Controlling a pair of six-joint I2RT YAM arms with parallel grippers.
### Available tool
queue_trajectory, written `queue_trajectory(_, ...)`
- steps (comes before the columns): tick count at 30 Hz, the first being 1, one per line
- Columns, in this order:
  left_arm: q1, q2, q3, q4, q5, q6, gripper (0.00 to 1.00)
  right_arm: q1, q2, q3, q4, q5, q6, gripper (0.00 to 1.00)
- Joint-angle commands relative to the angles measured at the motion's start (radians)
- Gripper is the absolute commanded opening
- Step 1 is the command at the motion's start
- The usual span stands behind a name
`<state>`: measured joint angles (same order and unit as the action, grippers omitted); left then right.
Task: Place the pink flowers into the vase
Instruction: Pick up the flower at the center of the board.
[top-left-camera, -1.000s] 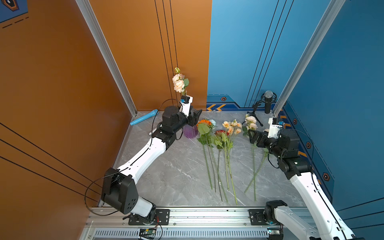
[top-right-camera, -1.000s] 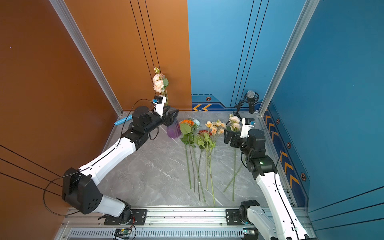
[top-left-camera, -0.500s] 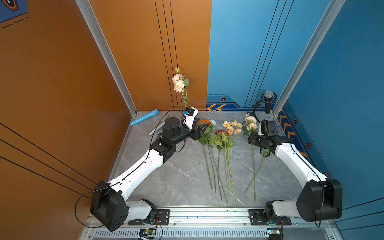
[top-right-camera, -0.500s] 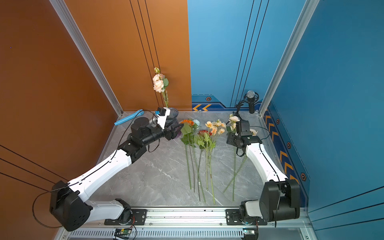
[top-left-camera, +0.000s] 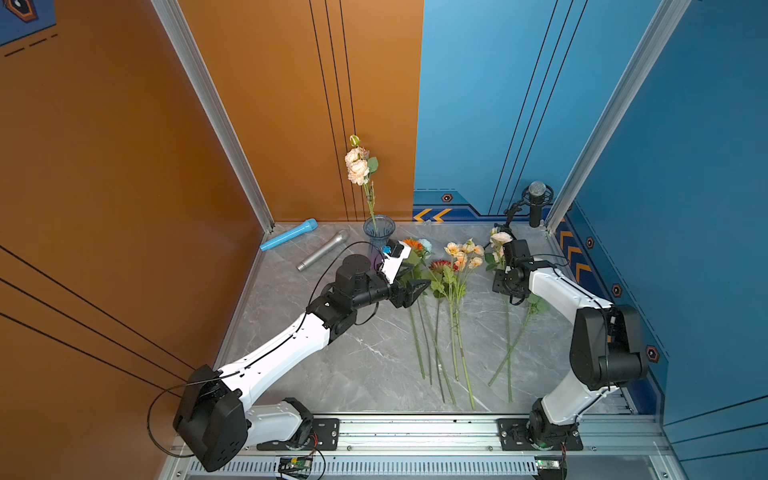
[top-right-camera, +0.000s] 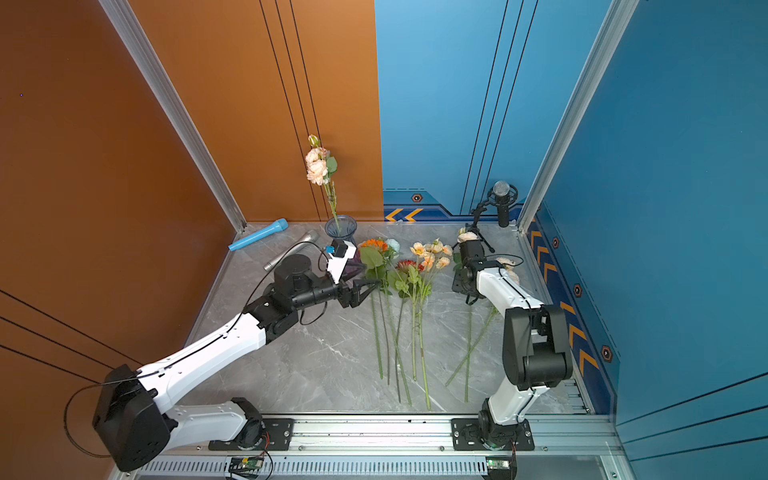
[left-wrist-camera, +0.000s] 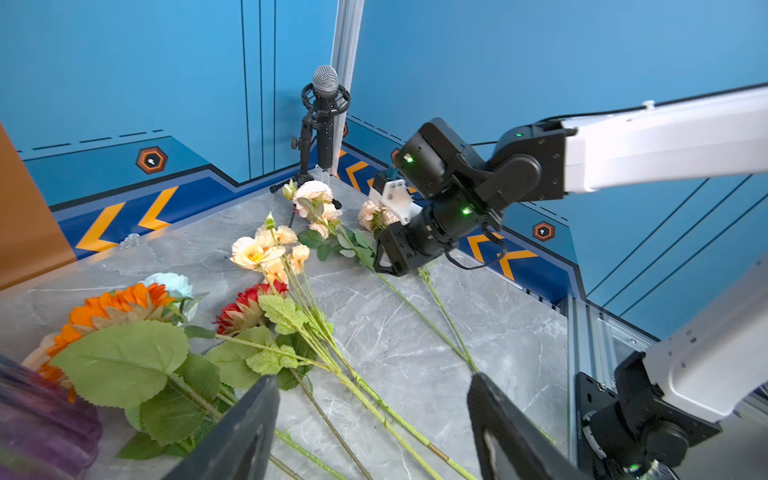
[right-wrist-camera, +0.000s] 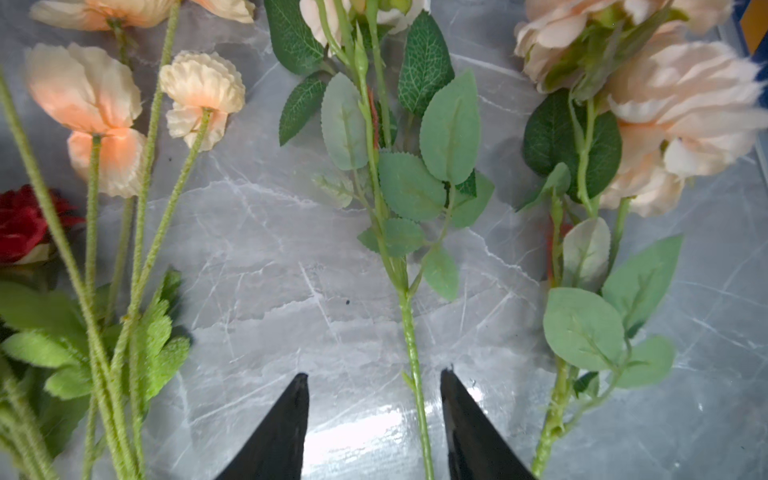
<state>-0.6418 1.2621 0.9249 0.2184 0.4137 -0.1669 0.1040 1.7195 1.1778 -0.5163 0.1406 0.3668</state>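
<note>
The ribbed glass vase (top-left-camera: 379, 232) stands at the back left with one of the pink flowers (top-left-camera: 357, 166) upright in it. Two more pink flowers (top-right-camera: 467, 235) lie on the marble at the right, stems toward the front. My right gripper (top-left-camera: 498, 286) points down over them. In the right wrist view it (right-wrist-camera: 374, 376) is open, and one pink stem (right-wrist-camera: 409, 332) runs between its fingertips, nearer one finger and not pinched. The other pink stem (right-wrist-camera: 681, 104) lies beside it. My left gripper (top-left-camera: 417, 289) hovers open and empty in front of the vase, over the mixed stems (left-wrist-camera: 374, 382).
A peach-orange spray (top-left-camera: 461, 253), an orange bloom (top-left-camera: 411, 244) and a red bloom (top-left-camera: 440, 265) lie mid-table with long stems. A blue microphone (top-left-camera: 289, 235) and a silver one (top-left-camera: 323, 250) lie left of the vase. A black microphone on a stand (top-left-camera: 536, 203) fills the back right corner.
My left gripper has drawn away from the vase toward the middle and opened wider, leaving the flower standing. My right gripper has dropped over a pink stem and narrowed its jaws.
</note>
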Motion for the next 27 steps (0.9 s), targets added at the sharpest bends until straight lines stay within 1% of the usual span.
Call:
queue_trajectory(1,-0.024,-0.02,-0.022,0.003,0.029,0.006,0.79,0.008,0.06,0.05,-0.013,0.07,-0.001,0.52)
queue_trajectory(4,-0.042,-0.015,-0.031,0.003,0.038,0.007,0.82,0.01,0.12,0.082,-0.014,0.091,0.006,0.51)
queue_trajectory(12,-0.082,-0.016,-0.045,0.003,0.089,0.022,0.85,0.011,0.208,0.128,-0.013,0.124,0.004,0.51)
queue_trajectory(13,-0.084,-0.015,-0.046,0.004,0.093,0.022,0.91,0.01,0.215,0.131,-0.013,0.129,0.004,0.5)
queue_trajectory(27,-0.099,-0.029,-0.046,0.003,0.084,0.021,0.92,0.009,0.254,0.164,-0.015,0.116,-0.009,0.25)
